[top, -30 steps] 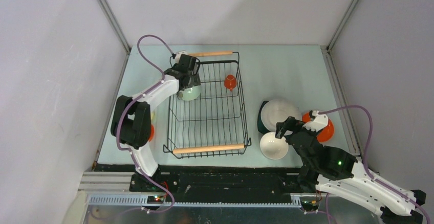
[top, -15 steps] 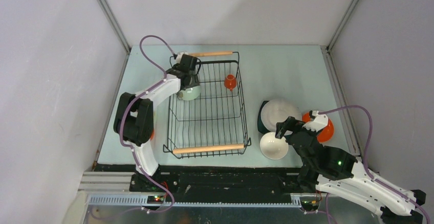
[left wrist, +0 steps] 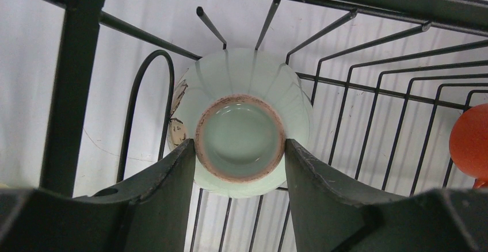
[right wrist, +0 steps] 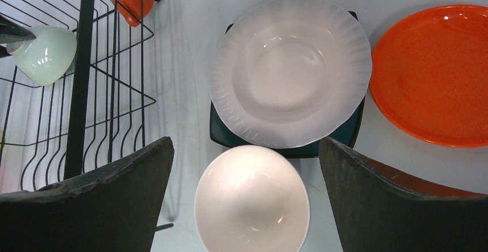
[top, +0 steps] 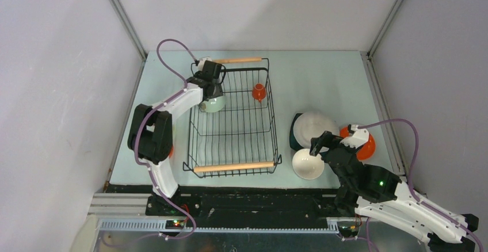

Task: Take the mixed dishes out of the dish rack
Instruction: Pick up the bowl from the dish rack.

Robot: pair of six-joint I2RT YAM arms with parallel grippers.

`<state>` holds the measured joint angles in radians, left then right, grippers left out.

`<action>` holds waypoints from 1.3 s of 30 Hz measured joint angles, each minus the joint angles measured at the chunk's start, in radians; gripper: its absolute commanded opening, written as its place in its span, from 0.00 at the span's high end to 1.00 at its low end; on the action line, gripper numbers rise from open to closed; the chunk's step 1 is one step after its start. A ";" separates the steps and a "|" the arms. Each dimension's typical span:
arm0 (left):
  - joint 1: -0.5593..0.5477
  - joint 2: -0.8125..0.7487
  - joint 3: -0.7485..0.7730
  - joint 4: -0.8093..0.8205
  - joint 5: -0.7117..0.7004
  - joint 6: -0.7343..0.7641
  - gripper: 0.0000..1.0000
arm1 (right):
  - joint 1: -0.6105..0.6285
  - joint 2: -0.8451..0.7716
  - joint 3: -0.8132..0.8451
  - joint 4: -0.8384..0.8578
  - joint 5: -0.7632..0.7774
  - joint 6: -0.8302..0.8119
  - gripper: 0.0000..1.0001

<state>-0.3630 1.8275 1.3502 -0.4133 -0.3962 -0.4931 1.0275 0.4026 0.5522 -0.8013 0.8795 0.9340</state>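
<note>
Moved since a second ago: the left gripper's fingers, which closed, and the left arm's elbow, drawn slightly toward the rack. The left gripper (left wrist: 240, 148) and pale green bowl (left wrist: 241, 131) keep their place at the rack's far-left corner. Judged: the grip is made and the lift has not begun.

- Dish rack (top: 236, 131), black wire with two wooden handles: 1. Two dishes remain inside.
- Orange plate (right wrist: 431, 73): 1. It lies on the table (top: 322, 79) right of the rack, partly under the right arm.
- Dark teal square plate (right wrist: 221, 131): 1. It lies just beside the orange plate.
- Wide fluted white bowl (right wrist: 290, 71): 1. It is stacked on the teal plate.
- Small white bowl (right wrist: 251, 200): 1. It sits near the stack, below the right gripper (right wrist: 244, 148), whose fingers are spread and empty.
- Pale green bowl: 1. It is in the rack with its foot ring toward the wrist camera, and the left gripper's fingers are clenched on that ring.
- Orange cup (top: 259, 92): 1. It is at the rack's far-right side, untouched.
- Orange item (top: 170, 148) left of the rack: 1, mostly hidden by the left arm; possibly another dish.

Tally: four dishes out and two to go.
</note>
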 measured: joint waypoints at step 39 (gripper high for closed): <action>-0.060 -0.336 -0.208 0.010 0.189 0.003 1.00 | -0.003 -0.057 -0.001 0.030 -0.039 -0.031 0.01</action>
<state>-0.4229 1.4914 1.1423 -0.4034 -0.2070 -0.4904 1.0248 0.3458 0.5514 -0.7715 0.8410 0.9028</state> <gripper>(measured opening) 0.558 0.994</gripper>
